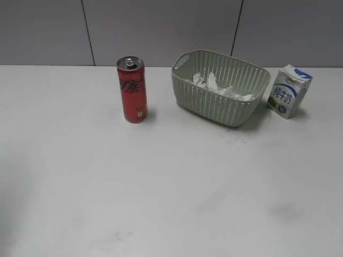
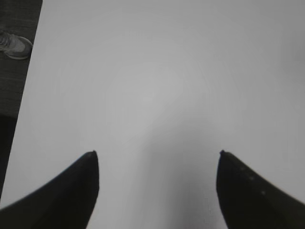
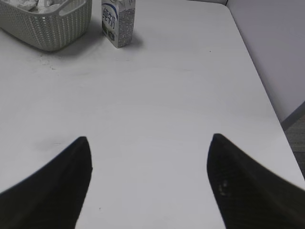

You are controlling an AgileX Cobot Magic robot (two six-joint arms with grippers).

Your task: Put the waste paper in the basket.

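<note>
The pale green slotted basket (image 1: 225, 93) stands at the back of the white table, right of centre. Crumpled white waste paper (image 1: 217, 85) lies inside it. The basket also shows at the top left of the right wrist view (image 3: 47, 26), with paper (image 3: 33, 5) in it. My left gripper (image 2: 157, 155) is open and empty over bare table. My right gripper (image 3: 150, 138) is open and empty, well short of the basket. Neither gripper shows in the exterior view.
A red can (image 1: 132, 89) stands left of the basket. A white-and-blue milk carton (image 1: 289, 91) stands right of it, also in the right wrist view (image 3: 118, 21). The table's left edge (image 2: 28, 95) and right edge (image 3: 267, 95) are near. A shoe (image 2: 14, 45) is on the floor.
</note>
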